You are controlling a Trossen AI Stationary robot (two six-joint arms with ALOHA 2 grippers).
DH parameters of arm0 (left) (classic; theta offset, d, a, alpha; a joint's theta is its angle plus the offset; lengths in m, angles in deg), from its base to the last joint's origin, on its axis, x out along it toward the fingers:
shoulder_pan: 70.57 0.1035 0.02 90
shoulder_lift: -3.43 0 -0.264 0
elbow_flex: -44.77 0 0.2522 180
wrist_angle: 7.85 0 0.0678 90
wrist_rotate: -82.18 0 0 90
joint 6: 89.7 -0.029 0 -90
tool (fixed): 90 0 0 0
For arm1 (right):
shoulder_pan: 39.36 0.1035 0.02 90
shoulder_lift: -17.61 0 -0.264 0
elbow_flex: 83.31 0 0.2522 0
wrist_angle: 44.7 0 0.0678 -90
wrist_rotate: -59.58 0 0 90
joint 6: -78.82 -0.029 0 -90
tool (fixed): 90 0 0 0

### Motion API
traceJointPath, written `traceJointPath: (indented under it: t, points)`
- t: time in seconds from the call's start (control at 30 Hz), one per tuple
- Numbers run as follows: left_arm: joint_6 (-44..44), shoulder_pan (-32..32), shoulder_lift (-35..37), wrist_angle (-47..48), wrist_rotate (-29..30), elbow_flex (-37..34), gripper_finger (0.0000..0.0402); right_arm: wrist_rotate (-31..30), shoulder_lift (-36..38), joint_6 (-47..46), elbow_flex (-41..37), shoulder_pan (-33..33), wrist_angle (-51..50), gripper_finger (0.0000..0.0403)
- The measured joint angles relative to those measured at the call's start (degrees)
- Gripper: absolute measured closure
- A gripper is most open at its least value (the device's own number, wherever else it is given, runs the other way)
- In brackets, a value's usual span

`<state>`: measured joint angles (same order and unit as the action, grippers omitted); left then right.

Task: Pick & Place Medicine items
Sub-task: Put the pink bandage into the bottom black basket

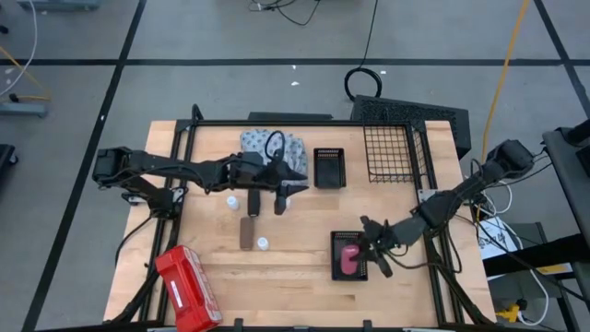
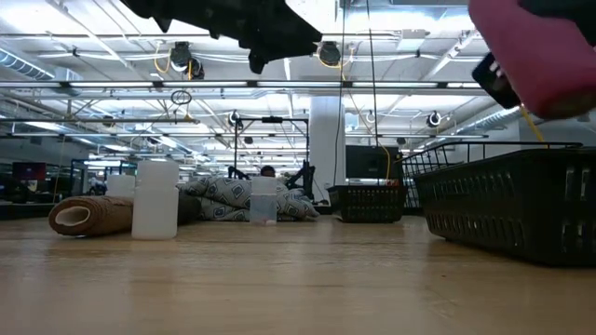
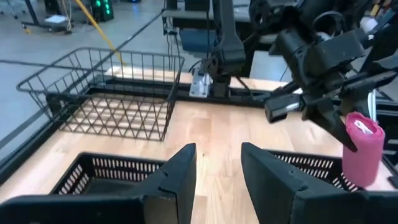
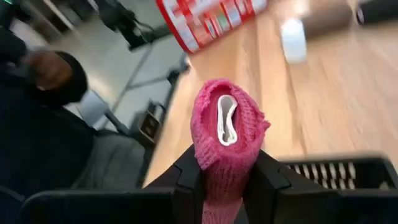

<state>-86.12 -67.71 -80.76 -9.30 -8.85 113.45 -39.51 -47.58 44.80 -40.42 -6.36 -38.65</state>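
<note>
1. Two arms over the worktop (image 1: pixel 304 277); near edge first: red plastic case (image 1: pixel 187 288) lies at the front left corner.
2. Right claw (image 1: pixel 367 251) is clenched on the pink-red tube (image 4: pixel 227 134), holding it above the front black basket (image 1: pixel 336 269) at front right. Fingers (image 4: pixel 273 180) press the tube from both sides; tube end points up in the right wrist view.
3. Same tube shows in the left wrist view (image 3: pixel 362 148), raised over the basket rim, and at the upper right of the low view (image 2: pixel 531 51).
4. Mid worktop, left of centre: brown tube (image 1: pixel 247 231) lies flat, one white bottle (image 1: pixel 264 243) just beside it at the front, another white bottle (image 1: pixel 232 202) near its far end.
5. Black tube (image 1: pixel 253 203) lies just behind the brown one, under the left arm.
6. Left claw (image 1: pixel 297 187) hovers mid-worktop with fingers (image 3: pixel 180 168) apart, grasping nothing.
7. Farther back: blue-white cloth (image 1: pixel 273 145), second black basket (image 1: pixel 329 167), wire basket (image 1: pixel 387 152) at back right.
</note>
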Motion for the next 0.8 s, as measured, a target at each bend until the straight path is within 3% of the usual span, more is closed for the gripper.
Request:
traceJointPath:
  t: [0.27,0.47,0.67,0.8]
  points:
    - [0.2,-0.1,0.0,0.9,0.0,0.0,0.0268,-2.9,0.0,-2.4,-0.2,4.2,-5.1,0.0345]
    - [0.3,0.0,0.0,1.0,0.1,0.0,0.0268,-7.5,-1.0,0.8,-2.6,7.3,-2.4,0.0348]
    - [0.2,0.0,0.0,1.0,0.1,0.0,0.0268,-8.9,-3.3,5.9,-6.3,8.4,8.1,0.0346]
    - [0.2,0.0,0.0,1.0,0.1,0.0,0.0268,-8.7,-4.3,3.7,-8.2,8.7,9.1,0.0342]
